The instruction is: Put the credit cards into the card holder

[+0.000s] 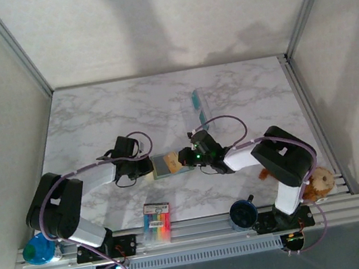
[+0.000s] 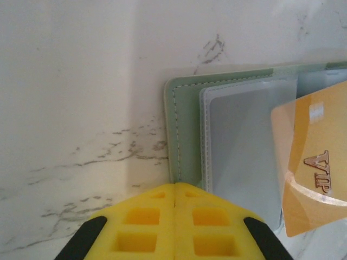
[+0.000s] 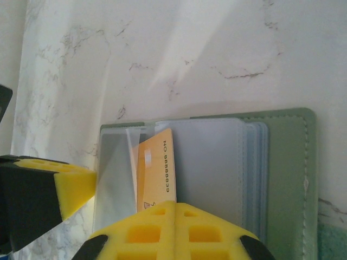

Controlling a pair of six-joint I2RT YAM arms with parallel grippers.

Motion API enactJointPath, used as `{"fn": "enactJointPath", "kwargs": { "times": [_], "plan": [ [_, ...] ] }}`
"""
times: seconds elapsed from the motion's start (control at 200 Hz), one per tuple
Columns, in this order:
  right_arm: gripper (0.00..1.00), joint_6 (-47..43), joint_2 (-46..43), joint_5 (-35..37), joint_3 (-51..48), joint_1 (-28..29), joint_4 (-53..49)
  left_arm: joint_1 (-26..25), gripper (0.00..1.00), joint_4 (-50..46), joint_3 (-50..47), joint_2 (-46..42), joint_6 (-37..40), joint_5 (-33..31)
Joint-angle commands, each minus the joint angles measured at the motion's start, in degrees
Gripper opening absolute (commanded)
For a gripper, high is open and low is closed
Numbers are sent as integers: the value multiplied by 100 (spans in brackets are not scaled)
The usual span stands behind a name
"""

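near the front edge of the counter [image 1: 82,122] lies a marker pack [image 1: 157,221]. in the middle the card holder [image 1: 166,164] lies open, its clear sleeves up. the left tool [image 2: 174,190], clenched on nothing, is at its edge. the right tool [image 3: 174,208] is grasping the tan-gold card [image 3: 156,170], tip over a sleeve. farther back, a clear plastic case with teal parts [image 1: 199,98] lies on open counter.

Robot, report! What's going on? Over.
Right gripper shut on gold card over open card holder. Left gripper shut at its edge. Marker pack lies apart.
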Motion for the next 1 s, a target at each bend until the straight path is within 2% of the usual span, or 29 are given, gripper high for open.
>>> {"fn": "enactJointPath", "kwargs": {
  "times": [0.0,0.265,0.526,0.836,0.991],
  "plan": [
    [0,83,-97,487,-115,144,-12,5,5,-193,-159,-32,-44,249],
    [0,252,-64,1003,-117,367,60,-3,6,-133,-219,-64,-82,289],
    [0,167,-25,1045,15,487,21,-13,6,-169,-175,-10,-28,311],
    [0,-768,-294,1117,170,472,-662,-12,6,-248,-169,-39,31,188],
    [0,-1305,-311,728,301,428,-732,-12,5,-257,-131,28,43,219]
  ]
}}
